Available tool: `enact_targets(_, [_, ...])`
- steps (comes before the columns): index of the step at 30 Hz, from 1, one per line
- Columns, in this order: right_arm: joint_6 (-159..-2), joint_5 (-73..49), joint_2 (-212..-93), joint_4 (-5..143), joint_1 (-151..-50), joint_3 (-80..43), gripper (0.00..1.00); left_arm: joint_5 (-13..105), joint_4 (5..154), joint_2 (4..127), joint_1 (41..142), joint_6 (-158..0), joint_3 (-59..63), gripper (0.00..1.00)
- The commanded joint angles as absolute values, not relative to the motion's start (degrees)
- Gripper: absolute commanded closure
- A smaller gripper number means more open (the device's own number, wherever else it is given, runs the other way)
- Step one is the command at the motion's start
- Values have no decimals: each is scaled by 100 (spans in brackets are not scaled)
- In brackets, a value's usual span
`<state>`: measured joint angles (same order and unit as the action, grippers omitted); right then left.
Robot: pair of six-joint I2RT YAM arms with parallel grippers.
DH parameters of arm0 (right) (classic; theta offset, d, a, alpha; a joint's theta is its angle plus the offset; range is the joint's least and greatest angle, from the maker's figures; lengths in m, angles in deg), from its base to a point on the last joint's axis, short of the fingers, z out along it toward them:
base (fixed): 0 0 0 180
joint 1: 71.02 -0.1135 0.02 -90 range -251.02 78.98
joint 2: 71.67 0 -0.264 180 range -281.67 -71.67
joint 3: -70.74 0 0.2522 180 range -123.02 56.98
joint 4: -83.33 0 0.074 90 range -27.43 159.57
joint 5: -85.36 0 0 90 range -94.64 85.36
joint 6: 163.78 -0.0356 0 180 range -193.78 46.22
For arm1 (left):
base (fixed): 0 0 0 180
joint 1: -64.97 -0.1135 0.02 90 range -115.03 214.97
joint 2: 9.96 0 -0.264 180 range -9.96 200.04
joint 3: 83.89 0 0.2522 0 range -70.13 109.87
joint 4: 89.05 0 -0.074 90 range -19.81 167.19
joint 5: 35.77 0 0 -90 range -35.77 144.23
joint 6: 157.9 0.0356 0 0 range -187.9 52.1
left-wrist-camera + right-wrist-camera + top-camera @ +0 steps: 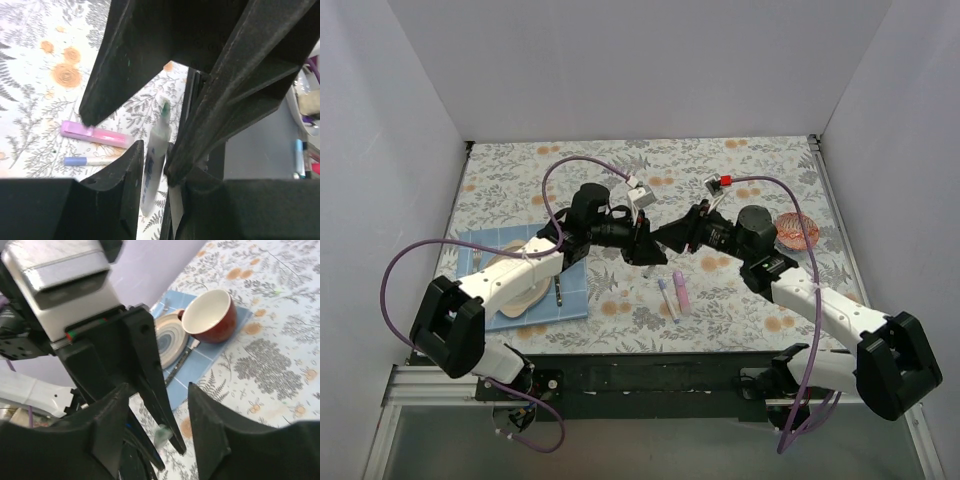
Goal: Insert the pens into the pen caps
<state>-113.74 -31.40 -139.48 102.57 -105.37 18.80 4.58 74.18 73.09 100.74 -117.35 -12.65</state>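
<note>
We take the blue mat (pixel 572 296), flat and tiled-looking, as reference. Just right of its far corner, above the floral tablecloth (pixel 740 180), both black angular pincers meet tip to tip. The left gripper (pixel 648 248) clamps a green-tipped pen (pixel 152 165) with a smooth white printed barrel, tip pointing out past the fingers. The right gripper (pixel 673 238) is spread apart with nothing gripped, its wedge-shaped fingers (pixel 212 435) flanking the left one's tips and the green tip. Right of the mat's near edge we see two pens side by side on the cloth: a thicker glossy pink pen (pixel 95 135) and a slim white pen (pixel 87 161) with a lilac end. On the mat are a glossy red mug (pixel 210 315), white inside, and a round ridged plate (pixel 167 337).
</note>
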Motion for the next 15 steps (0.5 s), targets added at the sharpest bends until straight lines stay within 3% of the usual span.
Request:
enact_targets(1, [-10842, -2847, -13390, 9350, -10583, 1409, 38, 1615, 7420, 6643, 10013, -11633, -1422, 100])
enact_targets(7, [-9848, -1888, -13108, 7837, -10302, 934, 35, 2600, 7683, 5984, 9925, -11984, -1966, 100])
enact_targets(13, [-9646, -2124, -13555, 7599, -9783, 706, 37, 2496, 7781, 5473, 9907, -11669, -2249, 100])
enact_targets(15, [-9514, -2866, -13793, 7765, -9713, 618, 39, 2294, 7745, 5377, 9907, -11501, -2328, 100])
